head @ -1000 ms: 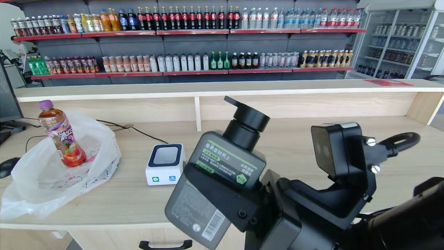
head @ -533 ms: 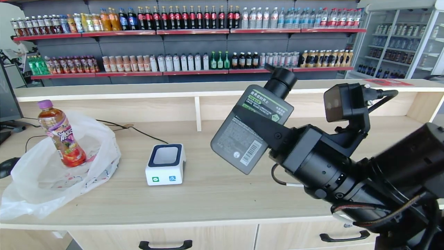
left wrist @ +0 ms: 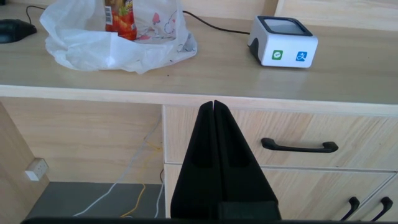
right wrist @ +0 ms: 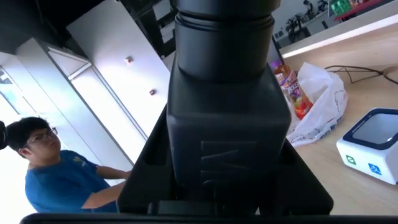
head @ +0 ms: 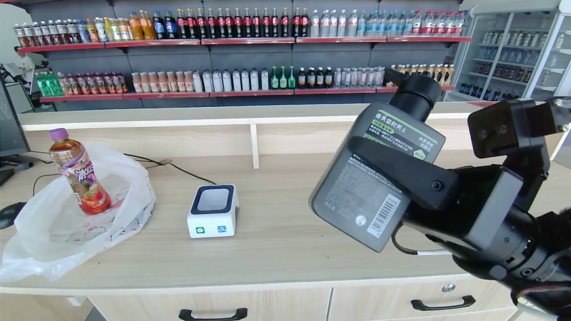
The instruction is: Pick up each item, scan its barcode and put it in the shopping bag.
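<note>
Your right pincer (head: pixel 379 165) is pinching the pump bottle (head: pixel 352 200) aloft over the bench's (head: pixel 276 240) right end, long axis tilting, pump uppermost. The scanner (head: pixel 213 209) is sitting to its left, window up. Your left pincer (left wrist: pixel 214 109) is hanging pressed together just off the bench's front edge. The head view is showing the barcode (head: pixel 383 215); the right wrist view is showing a plain side.

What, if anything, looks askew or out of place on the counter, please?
Only the drink bottle: it leans at a tilt in the open shopping bag, its purple cap poking above the plastic. The dark pump bottle is tilted too, but clamped in the right gripper. Nothing looks spilled or damaged.
</note>
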